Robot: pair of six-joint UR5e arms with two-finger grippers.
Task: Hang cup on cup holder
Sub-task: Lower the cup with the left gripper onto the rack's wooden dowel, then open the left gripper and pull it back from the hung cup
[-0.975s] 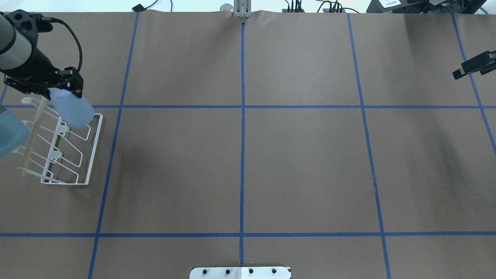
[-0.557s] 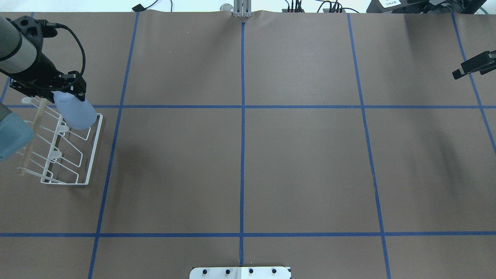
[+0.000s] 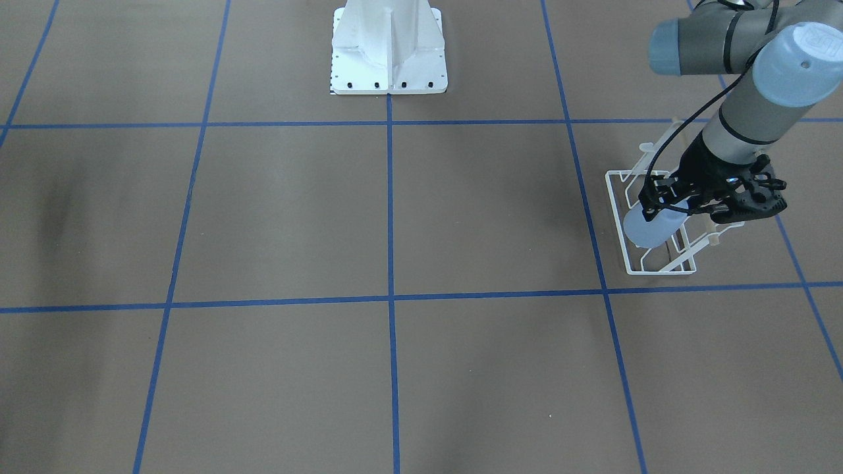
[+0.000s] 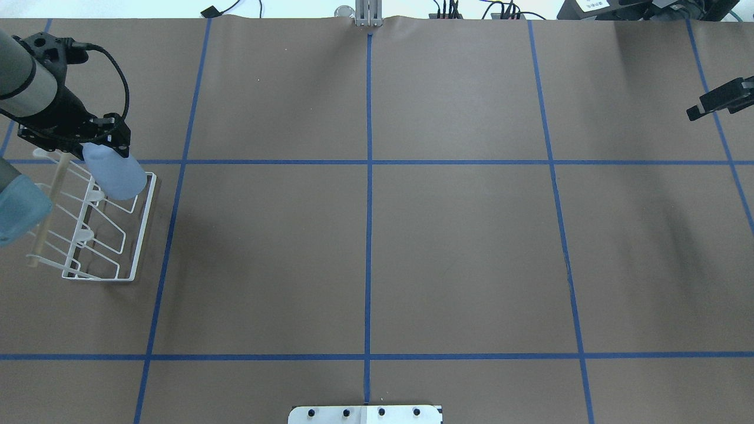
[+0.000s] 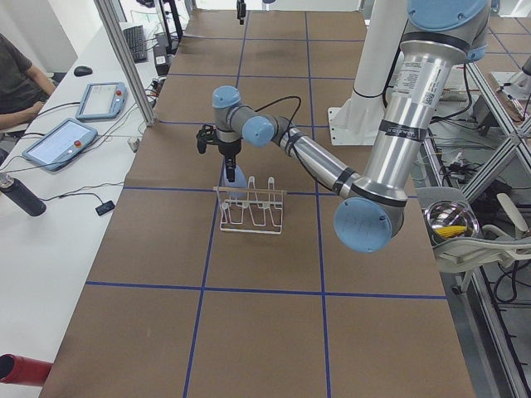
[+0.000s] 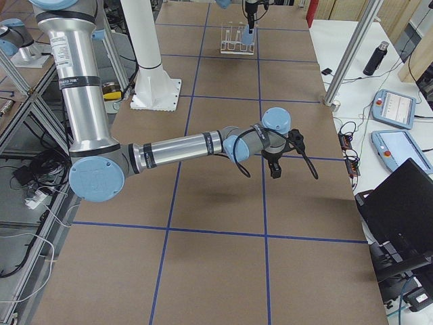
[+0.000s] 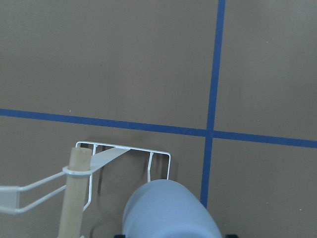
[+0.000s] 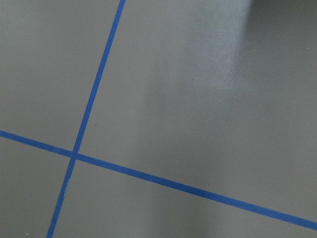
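1. Table [image 4: 412, 235]: brown covering with a blue tape grid. It lies under both grippers.

2. Left arm [image 3: 744, 118]: reaches down to the cup holder, carrying the left gripper at its end.

3. Cup holder [image 4: 145, 224]: white wire rack standing on the table directly beneath the left gripper [image 4: 103, 146]. Its rectangular base frame runs from under the fingertips back toward the robot. Its pale rod [image 7: 74, 198] passes under the wrist side of the hand, to one side of the cup in the wrist view. A blue tape crossing lies on the table just beyond the holder's end, ahead of the fingertips.

4. Left gripper: fingers closed on one end of the cup [image 4: 115, 174], gripping it firmly from both sides.

5. Cup: light blue and tilted. Its free end projects beyond the fingertips, down and away from the palm, over the end prongs of the holder. A rounded prong tip shows right at the cup's lower edge in the overhead view. Whether a prong is inside the cup, or touches it, cannot be determined. Which end is the mouth cannot be determined either.

6. Right gripper [image 4: 695, 112]: well apart from the cup and holder, above bare table. How far its fingers are parted cannot be determined. Nothing is seen in its hold.
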